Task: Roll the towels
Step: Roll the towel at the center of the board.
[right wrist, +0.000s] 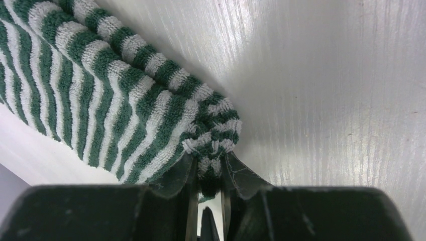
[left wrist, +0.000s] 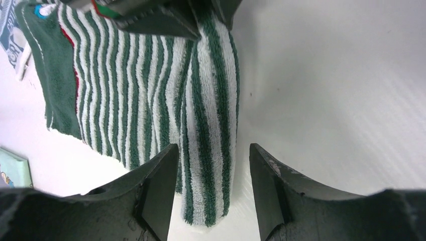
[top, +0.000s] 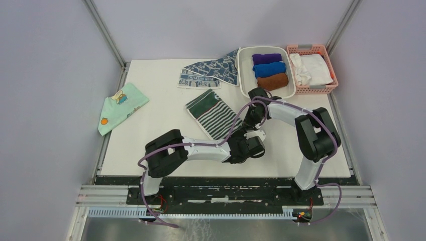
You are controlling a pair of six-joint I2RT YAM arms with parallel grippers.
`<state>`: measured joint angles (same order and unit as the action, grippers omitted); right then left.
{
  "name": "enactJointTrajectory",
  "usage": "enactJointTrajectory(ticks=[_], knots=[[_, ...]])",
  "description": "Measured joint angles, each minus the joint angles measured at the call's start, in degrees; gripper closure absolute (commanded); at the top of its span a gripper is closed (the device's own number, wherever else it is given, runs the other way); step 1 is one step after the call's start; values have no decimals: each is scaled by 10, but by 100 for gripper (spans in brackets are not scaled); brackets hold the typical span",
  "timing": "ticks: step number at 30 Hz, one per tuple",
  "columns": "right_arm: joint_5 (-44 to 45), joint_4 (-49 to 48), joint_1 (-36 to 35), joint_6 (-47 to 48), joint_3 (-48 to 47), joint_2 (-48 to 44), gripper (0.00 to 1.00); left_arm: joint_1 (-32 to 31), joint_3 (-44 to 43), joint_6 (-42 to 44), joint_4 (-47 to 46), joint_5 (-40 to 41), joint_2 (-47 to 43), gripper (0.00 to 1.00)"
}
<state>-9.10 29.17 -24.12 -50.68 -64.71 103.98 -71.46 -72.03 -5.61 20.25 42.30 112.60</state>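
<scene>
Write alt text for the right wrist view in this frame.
The right tool pinches a bunched corner of the green-and-white striped towel between nearly closed jaws. The rest of the towel stretches up and to the left over the white table.

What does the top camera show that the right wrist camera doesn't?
Only the top view shows the blue-grey towel lying flat, the mint-green cloth, the white bin holding three rolls, and the pink basket. Only the right wrist view shows the right gripper pinched shut on a bunched corner of the striped towel. Both show that striped towel lying on the white table.
</scene>
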Motion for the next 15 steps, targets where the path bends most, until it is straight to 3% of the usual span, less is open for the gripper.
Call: enactJointTrajectory(ticks=[15], knots=[[-14, -1, 7, 0, 0, 0, 88, -18, -29, -27, 40, 13, 13, 43]])
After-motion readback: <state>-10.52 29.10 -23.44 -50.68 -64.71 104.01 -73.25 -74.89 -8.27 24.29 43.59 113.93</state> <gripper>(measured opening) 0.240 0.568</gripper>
